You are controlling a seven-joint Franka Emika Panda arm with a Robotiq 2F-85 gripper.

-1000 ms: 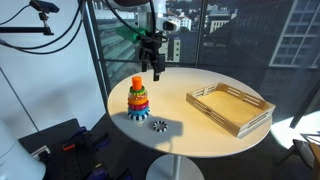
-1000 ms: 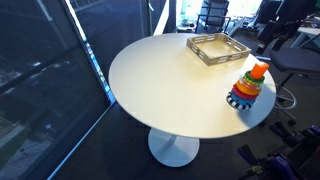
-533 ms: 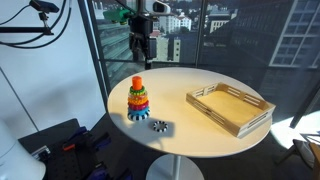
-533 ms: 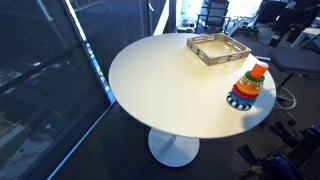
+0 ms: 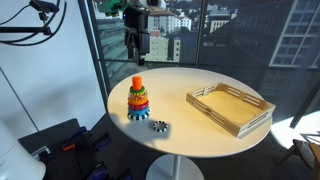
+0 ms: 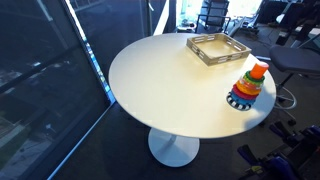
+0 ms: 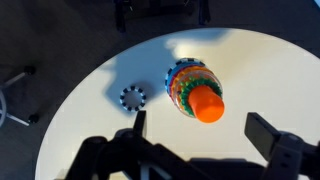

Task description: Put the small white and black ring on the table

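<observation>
One small white and black ring (image 5: 159, 126) is noted lying flat on the table (image 5: 185, 88). It sits at approx. 5 o'clock of the multicoloured ring stack (image 5: 138, 100), near it but not touching.

From the wrist view the ring (image 7: 133, 97) is seen from above. A scalloped edge, alternating white/black segments and an open centre are recorded. It is narrower than the stack's blue base and lies at 9 o'clock of the stack (image 7: 195, 90), w/ a strip of bare top between.

The gripper (image 5: 137, 52) is held high above the table, well clear of the stack. Its fingers (image 7: 137, 125) are seen spread apart in the wrist view, nothing clamped.

In an exterior view the stack (image 6: 248, 88) and the wooden tray (image 6: 218, 47) are shown, but the ring cannot be made out there; pattern detail is given by the other views.

Edges: ring and stack are set near the table rim. The tray (image 5: 229, 108) is placed at 3 o'clock of the stack, well apart. A wide bare area is left between them, and more at 9 o'clock of the stack in the exterior view lacking the ring.
</observation>
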